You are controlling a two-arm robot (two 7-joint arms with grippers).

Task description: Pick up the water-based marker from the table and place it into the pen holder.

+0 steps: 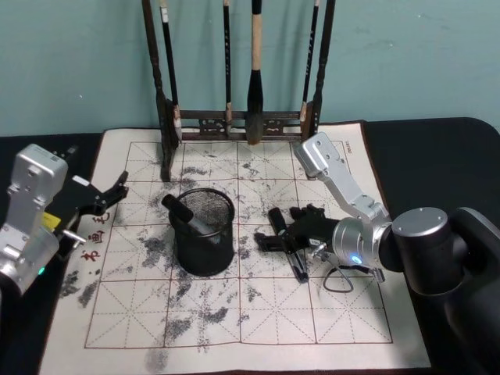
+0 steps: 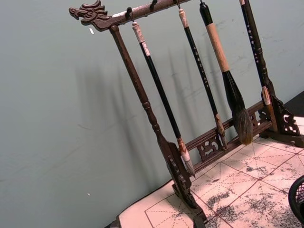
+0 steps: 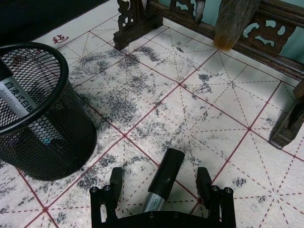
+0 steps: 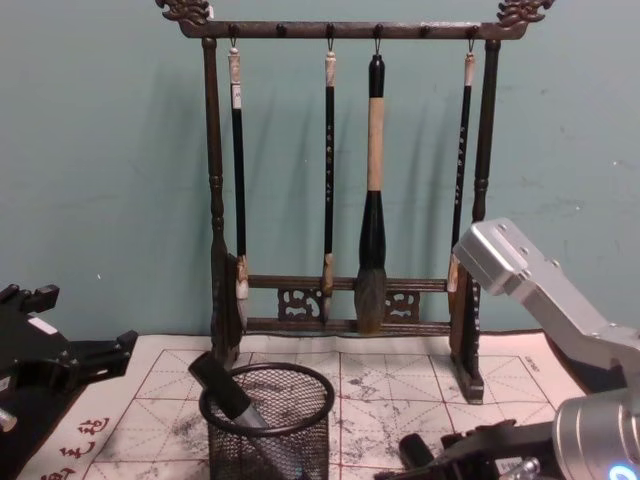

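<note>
I've got the R pincer [image 3: 159, 175] low over the calligraphy mat [image 1: 328, 320] on the table. Its fingers [image 3: 203, 178] are wide apart and straddle the water-based marker [image 3: 168, 164], gap each side, no contact. The marker lies flat, just right of the pen holder [image 1: 205, 234], long axis near-to-far, black cap twd the brush rack [image 1: 234, 123]. A 2nd marker [image 1: 181, 211] leans in the holder. L pincer [image 1: 116, 193] is parked at the mat's left edge, fingers apart.

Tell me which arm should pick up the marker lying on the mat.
Right. The right gripper straddles the marker, with an open finger on either side of it. The left gripper sits at the left edge of the mat, with the pen holder between it and the marker.
</note>
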